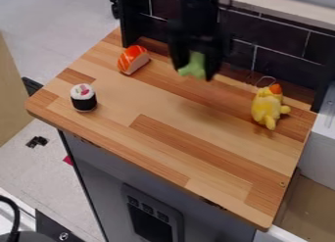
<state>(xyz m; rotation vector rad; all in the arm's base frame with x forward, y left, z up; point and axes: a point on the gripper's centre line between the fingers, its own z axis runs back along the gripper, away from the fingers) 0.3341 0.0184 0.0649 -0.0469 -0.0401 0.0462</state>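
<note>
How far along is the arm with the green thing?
Done: grasp, apparently; green object sits between the fingers of the gripper. In hand: looks held above the wooden counter. Left: likely lowering and release; where, can't tell. Sushi roll, orange-topped sushi and yellow plush rest on the wood, ungripped.

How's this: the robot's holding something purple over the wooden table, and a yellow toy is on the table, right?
Not purple: the camera view shows the jaws holding a green thing over the wooden table. The yellow toy is on the table.
</note>
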